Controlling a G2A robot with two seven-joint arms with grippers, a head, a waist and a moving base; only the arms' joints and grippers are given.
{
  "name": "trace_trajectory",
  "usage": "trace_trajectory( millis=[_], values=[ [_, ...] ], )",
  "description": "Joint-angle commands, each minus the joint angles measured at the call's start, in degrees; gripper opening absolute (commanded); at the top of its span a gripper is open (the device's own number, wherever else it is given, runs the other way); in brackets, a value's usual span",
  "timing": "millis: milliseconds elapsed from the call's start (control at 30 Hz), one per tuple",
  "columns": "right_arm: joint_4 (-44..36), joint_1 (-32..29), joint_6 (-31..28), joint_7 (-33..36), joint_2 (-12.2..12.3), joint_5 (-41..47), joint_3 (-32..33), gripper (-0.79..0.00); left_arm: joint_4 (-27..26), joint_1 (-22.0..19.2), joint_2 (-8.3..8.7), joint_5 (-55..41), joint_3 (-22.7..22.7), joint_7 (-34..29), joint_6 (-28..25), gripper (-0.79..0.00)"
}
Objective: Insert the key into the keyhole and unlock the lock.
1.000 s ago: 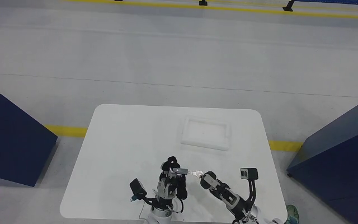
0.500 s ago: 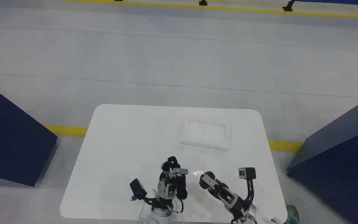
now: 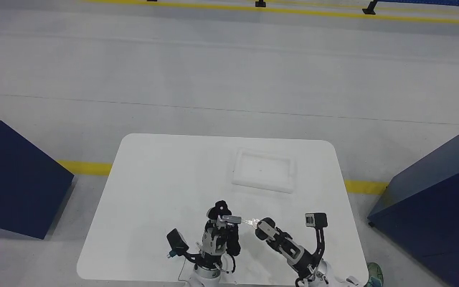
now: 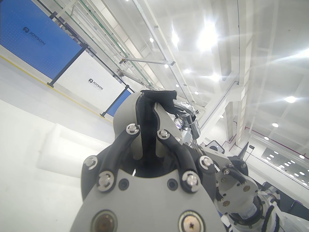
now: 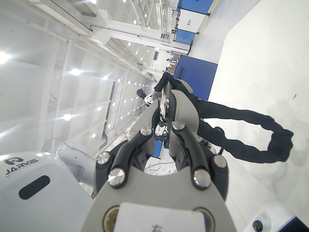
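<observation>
Over the table's front edge, my left gripper (image 3: 222, 217) is shut on a cable lock with a small silver body (image 3: 231, 218). In the left wrist view the fingers (image 4: 144, 107) clamp the black sleeved cable, and the metal lock body (image 4: 189, 120) juts out beside them. My right gripper (image 3: 260, 226) is shut on a silver key (image 3: 249, 222) whose blade points at the lock body. In the right wrist view the key's round head (image 5: 165, 105) sits between the fingers, and the black cable loop (image 5: 265, 134) hangs beyond. I cannot tell whether the key tip is inside the keyhole.
A shallow white tray (image 3: 263, 171) lies at the back right of the white table (image 3: 158, 201). Blue partitions stand on the floor to the left (image 3: 29, 186) and to the right (image 3: 423, 208) of the table.
The right arm has edged slightly toward the lock with the key. The left arm and the lock have stayed still.
</observation>
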Motion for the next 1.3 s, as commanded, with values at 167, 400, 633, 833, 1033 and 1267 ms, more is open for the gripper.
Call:
trace_trajectory(
  millis=[167,400,633,833,1033,1267],
  values=[
    [0.22,0.61,0.31,-0.25,-0.12,-0.17,-0.27,-0.705,0.04,0.02,-0.04,0.27,-0.09,-0.08,-0.13,-0.785],
    [0.13,1.11,0.32,-0.07,-0.22,-0.38,-0.57,-0.785,0.1,0.03,-0.07,0.59,-0.2,-0.13,0.0,-0.785],
    [-0.12,1.0,0.25,0.11,-0.23,-0.81,-0.49,-0.785,0.4,-0.23,-0.04,2.74,-0.34,0.89,1.21,-0.785],
    [-0.39,0.69,0.7,0.6,-0.21,-0.66,-0.38,-0.785,1.67,-0.87,0.02,7.06,-0.12,3.42,3.59,-0.785],
    [-0.75,0.48,1.62,1.75,-0.13,0.26,-0.08,-0.785,2.92,-1.53,-0.05,9.27,0.32,5.65,4.82,-0.785],
    [-0.95,0.27,1.95,2.71,-0.06,0.61,0.13,-0.785,4.15,-2.26,-0.11,11.37,0.58,8.04,6.74,-0.785]
  ],
)
